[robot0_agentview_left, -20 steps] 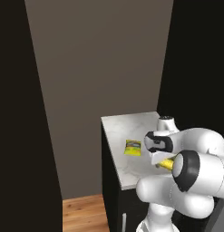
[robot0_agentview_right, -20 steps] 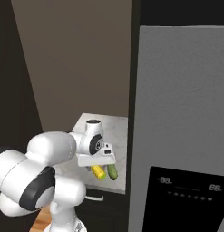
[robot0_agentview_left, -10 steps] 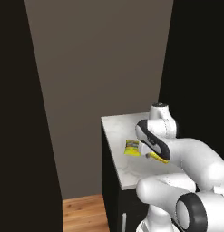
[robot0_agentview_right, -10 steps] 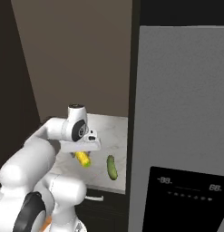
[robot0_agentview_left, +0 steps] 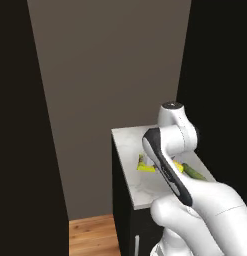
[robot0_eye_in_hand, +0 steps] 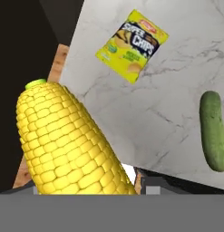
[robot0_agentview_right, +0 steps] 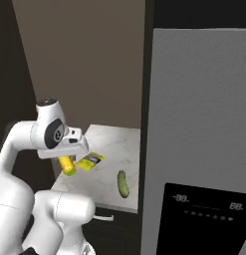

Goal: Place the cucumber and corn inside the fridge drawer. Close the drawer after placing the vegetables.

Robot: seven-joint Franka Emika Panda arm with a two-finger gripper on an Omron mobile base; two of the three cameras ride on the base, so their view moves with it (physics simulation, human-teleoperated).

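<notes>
Simulated kitchen, arm raised over the marble worktop [robot0_agentview_right: 107, 144] beside the closed grey fridge [robot0_agentview_right: 199, 124]. The gripper [robot0_agentview_right: 68, 158] holds the corn [robot0_eye_in_hand: 68, 145]: in the hand view the cob rises large from between the finger tips, its long axis running away from the hand toward its greenish end, and the worktop lies well beyond it, so the cob reads as lifted clear of the surface. In the right base view the cob [robot0_agentview_right: 67, 165] hangs just below the hand, tilted from the vertical. The jaws stand at a middling width, closed on the cob's girth.

The cucumber [robot0_agentview_right: 123, 183] lies flat on the worktop, beyond and to one side of the gripper, toward the fridge, well apart from the cob; in the hand view [robot0_eye_in_hand: 214, 130] it sits at the right edge, its long axis roughly parallel to that of the cob. The yellow-green snack packet [robot0_eye_in_hand: 132, 45] lies on the worktop ahead of the gripper, between neither vegetable and no part of the task.

The fridge drawer cannot be made out; the fridge front appears shut in the right base view. Judged from this, the carry of the corn has begun, and the governing relation is that the fridge stands to the far side of the cucumber from the gripper, so the cob must travel that way once the drawer is reachable.
</notes>
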